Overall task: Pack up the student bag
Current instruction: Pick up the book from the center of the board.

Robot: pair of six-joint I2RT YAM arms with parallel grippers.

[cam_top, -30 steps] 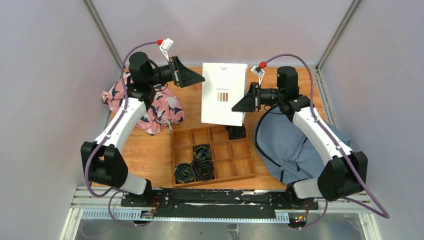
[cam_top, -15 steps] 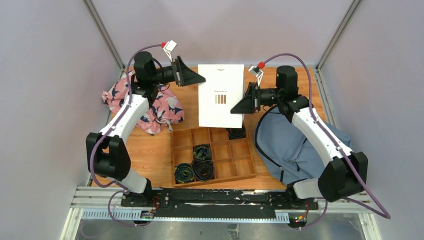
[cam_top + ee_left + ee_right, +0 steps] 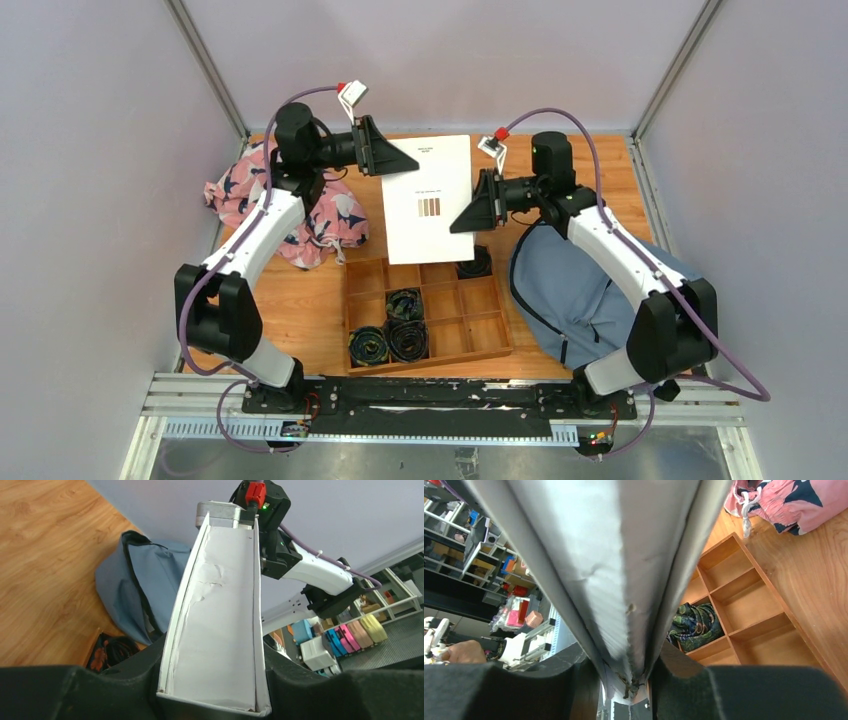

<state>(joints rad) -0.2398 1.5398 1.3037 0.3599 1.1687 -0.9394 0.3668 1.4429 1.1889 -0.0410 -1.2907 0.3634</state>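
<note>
The left claw (image 3: 408,160) and the right claw (image 3: 458,222) are holding a white book (image 3: 428,200) between them, up off the wooden surface (image 3: 300,300). The left claw is meeting the book at its far left edge. In the left wrist view its 2 fingers are pressing against both faces of the book, so it is gripping it. The right claw is clamping the book's near right edge. In the right wrist view its fingers are pinching the book tightly where the white sheets come together. The cover is facing up toward the overhead camera and is showing a small block of brown bars.

The student bag (image 3: 585,285) is lying flat on the right side of the surface, under the right arm and just to the right of the wooden tray (image 3: 478,332). It is a slate-blue backpack with dark trim, and neither claw is touching it.

The tray is sitting near the middle front, below the book. 3 rolls of dark patterned fabric (image 3: 405,303) are filling compartments on its left side. 1 black roll (image 3: 473,265) is showing in a back compartment, beneath the right claw. A pink cloth (image 3: 335,215) with navy and white shapes is lying bunched at the left, partly under the left arm.
</note>
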